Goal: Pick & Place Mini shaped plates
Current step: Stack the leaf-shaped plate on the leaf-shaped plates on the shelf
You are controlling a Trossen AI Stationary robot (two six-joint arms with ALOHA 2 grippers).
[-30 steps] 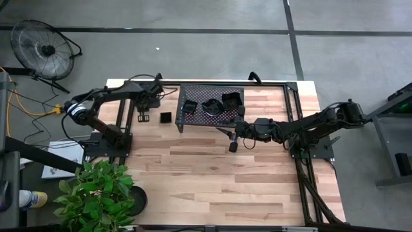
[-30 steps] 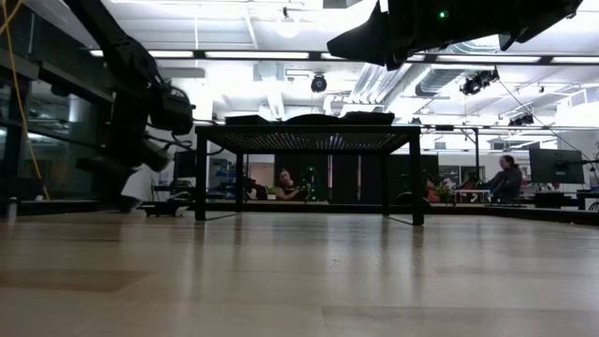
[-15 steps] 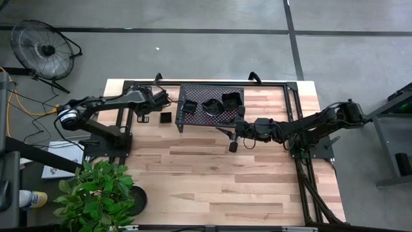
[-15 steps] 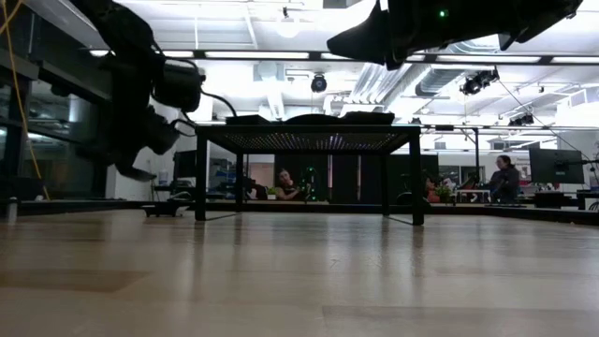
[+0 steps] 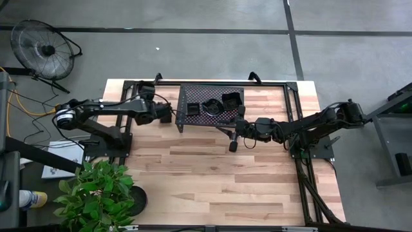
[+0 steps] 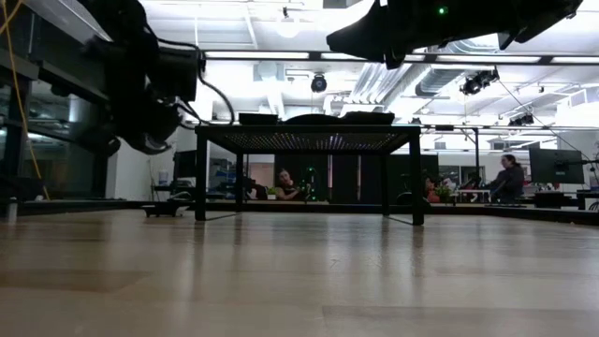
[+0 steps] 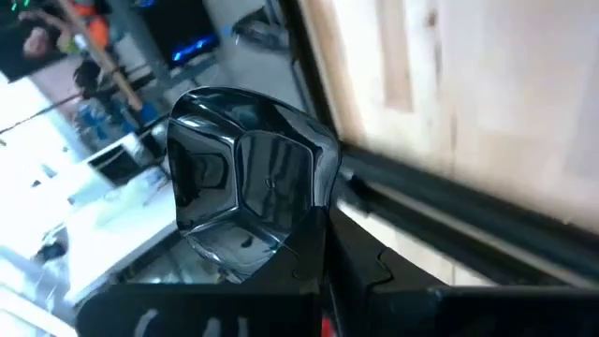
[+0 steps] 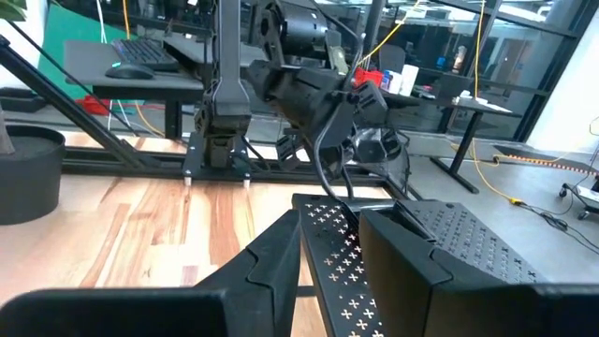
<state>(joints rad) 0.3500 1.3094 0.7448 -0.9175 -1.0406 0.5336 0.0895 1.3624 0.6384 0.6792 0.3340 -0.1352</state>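
The left gripper, jaws clamping a glossy black plate, has lifted and tilted; the plate on the wooden tabletop is still there. The right gripper hangs open at centre.

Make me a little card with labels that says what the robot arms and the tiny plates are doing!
left gripper: shut on a glossy black mini plate, beside the rack's left edge
right gripper: open, empty, over the table in front of the rack
mesh rack: stands at the table's back
plates on rack: three
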